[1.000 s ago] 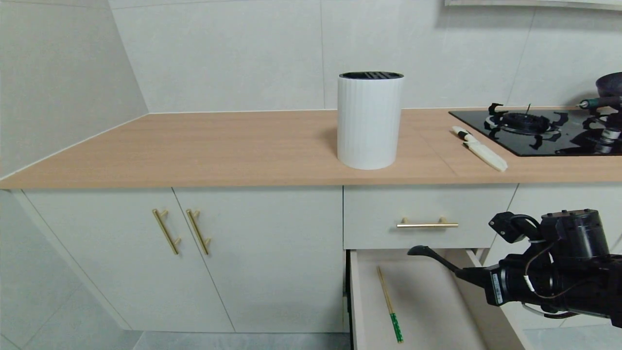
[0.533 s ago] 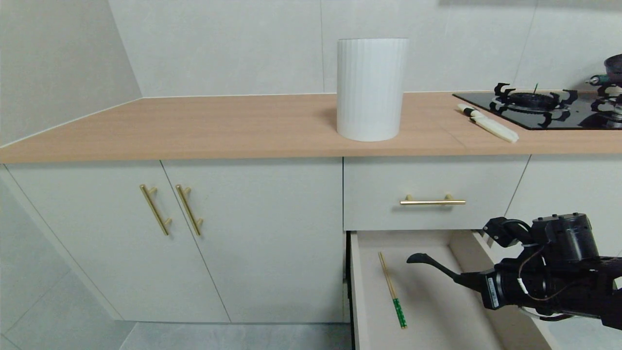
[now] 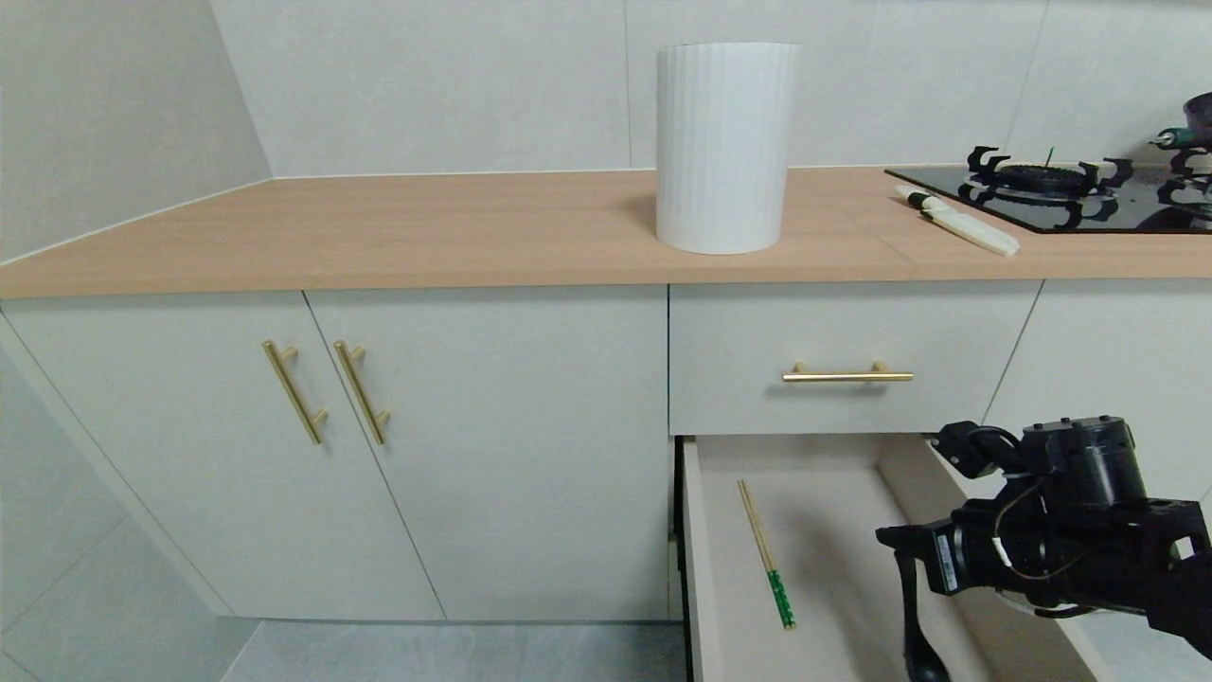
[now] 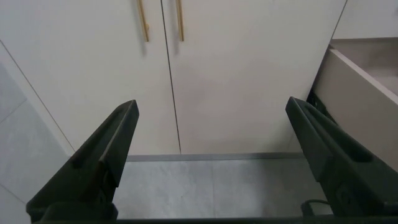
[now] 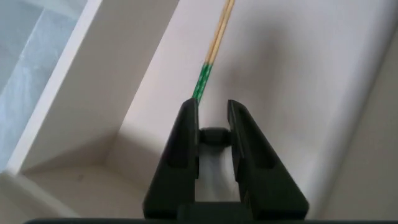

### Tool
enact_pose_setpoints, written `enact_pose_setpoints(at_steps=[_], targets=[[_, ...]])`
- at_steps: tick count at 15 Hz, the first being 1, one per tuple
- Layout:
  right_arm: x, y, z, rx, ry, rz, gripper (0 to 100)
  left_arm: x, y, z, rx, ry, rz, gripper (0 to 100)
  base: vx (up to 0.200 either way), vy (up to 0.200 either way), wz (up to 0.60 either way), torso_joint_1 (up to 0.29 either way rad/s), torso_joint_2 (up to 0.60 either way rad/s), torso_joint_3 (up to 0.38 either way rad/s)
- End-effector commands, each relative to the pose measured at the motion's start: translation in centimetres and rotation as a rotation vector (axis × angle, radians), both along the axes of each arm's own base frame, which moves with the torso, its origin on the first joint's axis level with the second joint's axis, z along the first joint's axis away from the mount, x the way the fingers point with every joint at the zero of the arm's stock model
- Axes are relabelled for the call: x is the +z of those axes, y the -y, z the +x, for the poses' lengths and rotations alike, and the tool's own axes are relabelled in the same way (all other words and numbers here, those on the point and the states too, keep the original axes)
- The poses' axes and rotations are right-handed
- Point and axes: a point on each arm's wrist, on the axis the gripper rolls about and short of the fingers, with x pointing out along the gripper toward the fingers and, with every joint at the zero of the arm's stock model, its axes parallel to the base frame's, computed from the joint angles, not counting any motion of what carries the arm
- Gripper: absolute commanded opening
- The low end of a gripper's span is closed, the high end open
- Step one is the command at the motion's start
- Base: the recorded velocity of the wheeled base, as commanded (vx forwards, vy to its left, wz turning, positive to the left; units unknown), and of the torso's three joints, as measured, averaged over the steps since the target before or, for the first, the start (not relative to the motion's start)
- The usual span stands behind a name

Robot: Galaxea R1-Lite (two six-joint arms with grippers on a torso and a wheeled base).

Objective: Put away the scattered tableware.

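My right gripper hangs over the open lower drawer, shut on a black spoon. The spoon points down into the drawer, its bowl near the front. In the right wrist view its dark handle sits between the closed fingers. A pair of bamboo chopsticks with green ends lies on the drawer floor, left of the spoon. A cream knife lies on the wooden counter. My left gripper stands open, low in front of the cabinet doors, holding nothing.
A tall white ribbed utensil holder stands on the counter. A black gas hob is at the far right. Above the open drawer a shut drawer carries a gold handle. Two cabinet doors with gold handles are on the left.
The head camera has sunk, so the counter appears higher in the picture. In my right gripper the black spoon swung from pointing left to hanging down into the drawer.
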Motion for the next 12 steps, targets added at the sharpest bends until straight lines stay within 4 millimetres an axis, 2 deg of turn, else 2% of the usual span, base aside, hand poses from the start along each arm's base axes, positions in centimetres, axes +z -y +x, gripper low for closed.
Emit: enact_pose_setpoints(at_steps=[1, 4, 6, 12], targets=[[-1.9, -0.4, 1.8, -0.072, -0.043, -0.004, 0, 0.0, 0.0, 0.0, 0.0, 0.0, 0.0, 100, 0.0, 0.0, 0.0, 0.0, 0.0, 0.0], [-4.8, -1.3, 3.8, -0.175, -0.098, -0.018, 0, 0.0, 0.0, 0.0, 0.0, 0.0, 0.0, 100, 0.0, 0.0, 0.0, 0.0, 0.0, 0.0], [-6.1, -1.4, 4.2, -0.192, -0.073, -0.028, 0, 0.0, 0.0, 0.0, 0.0, 0.0, 0.0, 100, 0.0, 0.0, 0.0, 0.0, 0.0, 0.0], [-7.1, -1.4, 4.5, -0.212, -0.083, -0.044, 0, 0.0, 0.0, 0.0, 0.0, 0.0, 0.0, 100, 0.0, 0.0, 0.0, 0.0, 0.0, 0.0]])
